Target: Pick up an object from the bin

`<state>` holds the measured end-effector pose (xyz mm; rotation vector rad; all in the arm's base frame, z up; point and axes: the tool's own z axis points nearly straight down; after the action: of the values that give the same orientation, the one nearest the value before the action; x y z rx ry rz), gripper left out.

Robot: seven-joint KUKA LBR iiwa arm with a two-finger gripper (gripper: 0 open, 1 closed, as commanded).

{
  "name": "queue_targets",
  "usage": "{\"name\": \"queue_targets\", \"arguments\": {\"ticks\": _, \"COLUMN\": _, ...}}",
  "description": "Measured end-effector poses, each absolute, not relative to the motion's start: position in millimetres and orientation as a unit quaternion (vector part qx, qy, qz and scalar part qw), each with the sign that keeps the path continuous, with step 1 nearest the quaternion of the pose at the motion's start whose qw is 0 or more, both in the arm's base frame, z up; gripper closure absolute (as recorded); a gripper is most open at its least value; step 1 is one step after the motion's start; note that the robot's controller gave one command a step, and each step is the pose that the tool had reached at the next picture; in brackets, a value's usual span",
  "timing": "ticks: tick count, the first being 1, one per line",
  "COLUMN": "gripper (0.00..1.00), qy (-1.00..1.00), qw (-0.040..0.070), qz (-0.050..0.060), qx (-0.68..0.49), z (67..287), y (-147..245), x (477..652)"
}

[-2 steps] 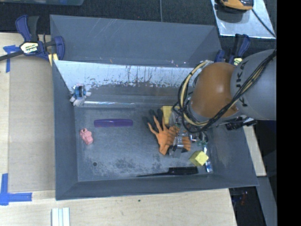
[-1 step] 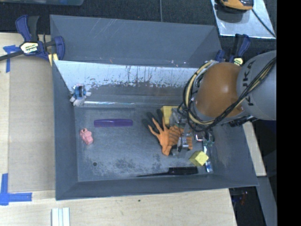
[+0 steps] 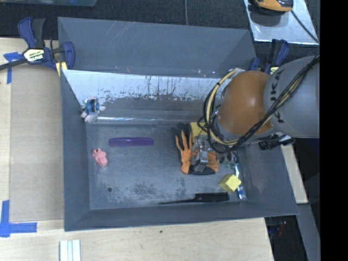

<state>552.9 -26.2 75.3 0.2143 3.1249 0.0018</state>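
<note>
We look down into a grey metal bin [image 3: 147, 175] with sloping walls and a flat, scuffed floor. A few small things lie well apart on that floor.

At the far left corner sits a small blue and white plastic toy [image 3: 90, 109]. Left of the middle lies a slim purple plastic stick [image 3: 131, 142], flat and running left to right. Nearer us and further left is a small pink rubbery lump [image 3: 99, 157]. Along the near wall lies a long thin black knife-like tool [image 3: 204, 198], and just to its right, by the near right corner, is a small yellow block [image 3: 230, 182].

The robot arm comes in from the right, its wrist under a rounded orange cover [image 3: 244, 102] looped with black and yellow cables. Its gripper [image 3: 204, 159] is low on the right side of the floor.

Just beside the gripper, on its left and seemingly touching it, is an orange soft piece shaped like a hand with spread fingers [image 3: 185, 148], the fingers pointing toward the far wall. Part of it is hidden under the gripper.

We cannot tell how far the gripper is open, or whether it has hold of anything.
</note>
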Motion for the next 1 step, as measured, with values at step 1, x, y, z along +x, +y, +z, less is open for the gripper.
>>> {"name": "queue_targets", "arguments": {"ticks": 1, "gripper": 1.0, "qy": 0.998, "qw": 0.005, "qz": 0.001, "qx": 0.069, "z": 76.0, "y": -26.2, "x": 552.7}}
